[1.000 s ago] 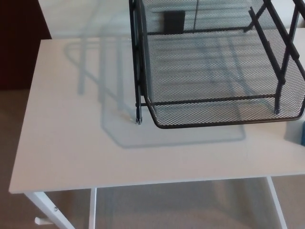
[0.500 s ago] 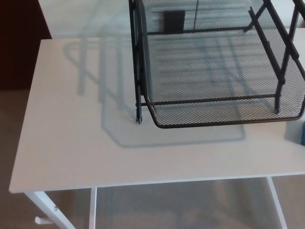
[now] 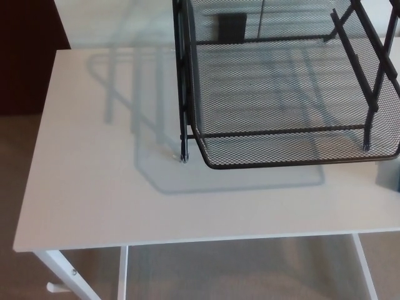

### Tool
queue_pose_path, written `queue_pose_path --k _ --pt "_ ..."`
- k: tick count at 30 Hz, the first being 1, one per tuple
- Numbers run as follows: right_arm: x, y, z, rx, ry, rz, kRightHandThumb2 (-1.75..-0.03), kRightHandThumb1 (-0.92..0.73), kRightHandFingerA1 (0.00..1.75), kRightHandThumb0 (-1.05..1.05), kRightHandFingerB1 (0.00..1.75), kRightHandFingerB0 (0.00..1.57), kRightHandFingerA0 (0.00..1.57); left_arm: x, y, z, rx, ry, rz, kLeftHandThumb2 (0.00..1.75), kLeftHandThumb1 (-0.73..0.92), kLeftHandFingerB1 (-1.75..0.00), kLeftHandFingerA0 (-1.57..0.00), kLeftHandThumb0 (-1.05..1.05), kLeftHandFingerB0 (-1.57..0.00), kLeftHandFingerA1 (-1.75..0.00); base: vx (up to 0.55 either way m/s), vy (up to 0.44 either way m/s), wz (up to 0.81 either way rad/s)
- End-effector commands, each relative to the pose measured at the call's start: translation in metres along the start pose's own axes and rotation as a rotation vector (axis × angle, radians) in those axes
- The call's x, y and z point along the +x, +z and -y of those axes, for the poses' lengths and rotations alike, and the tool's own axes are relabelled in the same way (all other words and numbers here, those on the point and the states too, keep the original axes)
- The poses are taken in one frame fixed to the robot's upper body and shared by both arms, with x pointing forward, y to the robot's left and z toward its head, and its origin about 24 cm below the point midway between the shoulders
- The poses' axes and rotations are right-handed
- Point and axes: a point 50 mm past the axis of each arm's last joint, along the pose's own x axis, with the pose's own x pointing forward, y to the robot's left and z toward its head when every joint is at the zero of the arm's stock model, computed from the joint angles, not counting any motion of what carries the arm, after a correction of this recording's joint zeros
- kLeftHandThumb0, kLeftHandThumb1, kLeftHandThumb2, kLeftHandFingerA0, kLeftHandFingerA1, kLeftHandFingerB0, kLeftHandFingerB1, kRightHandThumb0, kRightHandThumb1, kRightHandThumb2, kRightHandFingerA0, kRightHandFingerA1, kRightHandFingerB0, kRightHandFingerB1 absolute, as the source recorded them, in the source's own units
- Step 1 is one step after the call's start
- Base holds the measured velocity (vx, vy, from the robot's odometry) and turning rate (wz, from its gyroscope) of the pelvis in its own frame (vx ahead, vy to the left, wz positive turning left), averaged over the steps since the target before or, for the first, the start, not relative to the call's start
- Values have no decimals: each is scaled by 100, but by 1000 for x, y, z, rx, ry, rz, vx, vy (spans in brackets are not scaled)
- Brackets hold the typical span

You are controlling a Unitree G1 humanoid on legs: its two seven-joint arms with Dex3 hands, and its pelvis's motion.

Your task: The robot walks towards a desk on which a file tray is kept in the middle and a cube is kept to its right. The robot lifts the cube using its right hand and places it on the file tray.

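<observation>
A black wire-mesh file tray [image 3: 206,134] stands on the white desk [image 3: 94,187], filling the upper right of the head view; its near rim curves above the desk surface. A thin dark-blue sliver at the right picture edge, just right of the tray's front corner, is the cube [image 3: 398,181], almost wholly cut off. Neither of my hands shows in the picture.
The desk's left half is bare white top, crossed by the tray's shadow. White metal legs [image 3: 59,272] and beige carpet show below the front edge. A dark brown surface [image 3: 25,56] stands beyond the desk's left edge.
The whole picture has shifted slightly to the right, so the camera moved; the cube now shows less at the right edge. Nothing on the desk has moved.
</observation>
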Motion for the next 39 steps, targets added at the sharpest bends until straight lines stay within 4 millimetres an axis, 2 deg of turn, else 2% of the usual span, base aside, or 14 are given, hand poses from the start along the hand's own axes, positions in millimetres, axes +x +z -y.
queue_pose_path --k 1,2,6,17,18,19,21,23,24,25,32,35,38,39 --pt "24 58 -4 -281 260 101 -91 -54 37 -92 34 0 0 -2 -1 -7 -5 25 -2 94 60 -27 -1 -69 -3 -44 0 0 0" --pt "25 50 -14 -313 369 84 -88 -53 20 -90 15 0 0 -3 -2 -7 -5 26 -3 94 61 -26 -2 -70 -1 -45 0 0 0" --pt "16 37 -40 -400 596 41 -84 -50 8 -86 6 0 0 -5 -4 -12 27 25 -2 95 61 -28 -8 -72 -1 -48 0 0 0" --pt "-18 -6 -109 -600 984 -123 -80 -45 0 -78 11 4 0 -6 -3 -10 54 14 -2 95 61 -35 -9 -69 0 -47 0 0 0" --pt "-21 -10 -115 -603 1005 -137 -79 -44 0 -77 10 3 0 -6 -3 -10 54 18 -2 66 82 -23 -14 -64 -11 -34 0 0 0" --pt "-23 -11 -118 -616 1022 -130 -80 -45 0 -80 8 4 0 -7 -3 -9 48 16 -1 90 64 -34 -8 -69 -6 -44 0 0 0" --pt "-29 -17 -126 -665 1070 -113 -82 -46 5 -80 10 4 0 -6 -2 -11 38 8 1 94 61 -32 -3 -70 -1 -45 0 0 0" --pt "-32 -19 -130 -679 1086 -117 -82 -46 4 -80 11 6 0 -6 -2 -11 47 10 2 95 61 -36 -6 -66 0 -46 0 0 0" --pt "-37 -25 -135 -696 1111 -105 -81 -44 10 -77 15 9 0 -5 -2 -12 57 19 -9 66 82 -23 -14 -64 -11 -34 0 0 0" --pt "-40 -28 -137 -704 1120 -101 -82 -43 12 -76 18 11 2 -5 -2 -12 57 16 -5 95 61 -35 -8 -70 0 -47 0 0 0" --pt "-55 -40 -147 -736 1177 -114 -81 -42 15 -73 22 10 1 -6 0 -12 49 7 22 92 64 -36 -7 -71 -5 -45 0 0 0" --pt "-60 -44 -152 -757 1206 -101 -80 -39 26 -64 28 4 1 -4 4 -11 34 13 41 108 54 -48 -2 -35 0 -51 0 0 0" --pt "-62 -47 -153 -767 1221 -100 -79 -38 23 -65 27 7 0 -3 7 -12 -41 13 67 108 54 -47 -2 -35 0 -52 0 0 0" --pt "-60 -45 -153 -763 1215 -94 -78 -39 19 -67 23 8 0 -5 20 -16 -97 -8 171 65 84 -30 -17 -61 -19 -37 0 0 0"
